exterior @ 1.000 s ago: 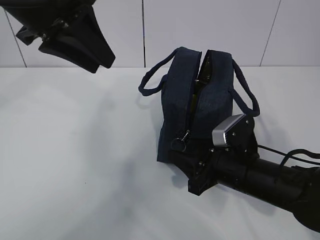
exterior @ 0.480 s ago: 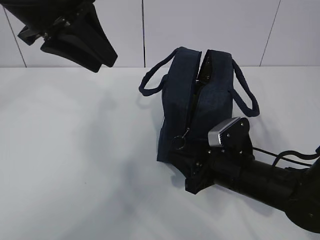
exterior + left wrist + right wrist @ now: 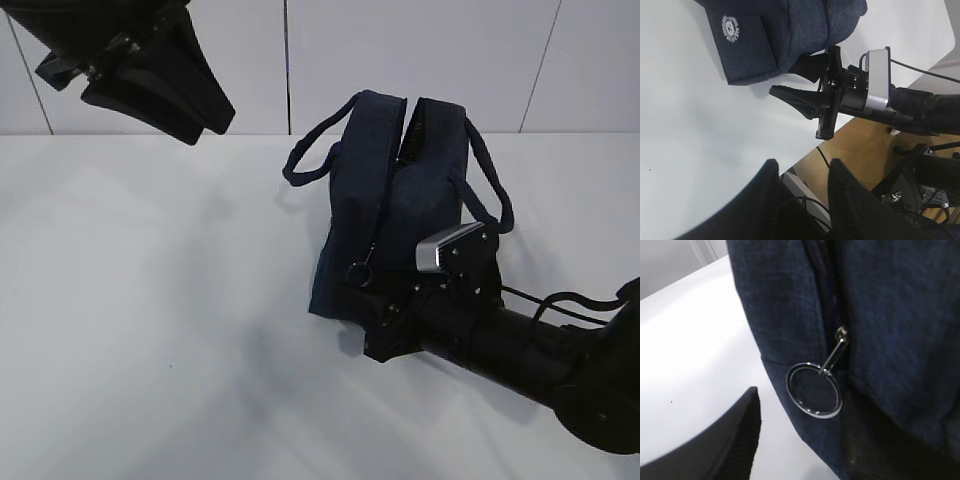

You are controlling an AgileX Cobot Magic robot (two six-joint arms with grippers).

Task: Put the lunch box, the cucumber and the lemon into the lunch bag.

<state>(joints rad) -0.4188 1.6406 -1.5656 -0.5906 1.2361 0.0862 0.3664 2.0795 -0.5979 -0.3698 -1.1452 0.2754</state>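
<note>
Now, bag (image 3: 395, 205): it stood upright on the white counter (image 3: 150, 300), right of centre; navy fabric, one loop handle (image 3: 305, 160) on its left side and one (image 3: 485, 195) on its right.
Zipper: the seam ran down the bag's near end; the top gaped a little at the far end, showing only darkness inside.
Ring pull (image 3: 815, 390): a metal ring on a short link hung against the near end of the bag, low on the seam; in the exterior view it sat (image 3: 360, 271) just above the right arm's fingers.
Box, cucumber, lemon: none showed anywhere on the counter; whether they were inside the bag could not be told.
Right gripper (image 3: 802, 82): low at the bag's near end; its fingers stood apart, one (image 3: 795, 97) free beside the bag, the other (image 3: 812, 67) against the fabric; whether they pinched the bag could not be told; the ring hung free between the two dark fingers in the right wrist view.
Right arm (image 3: 520, 355): it lay low over the counter, coming in from the near right.
Left gripper (image 3: 802, 200): raised well above the counter at the far left, apart from the bag; fingers (image 3: 760, 200) partly spread, with nothing between them.
Logo patch (image 3: 730, 28): a round white print on a pocket on the bag's side, seen from the left wrist.
</note>
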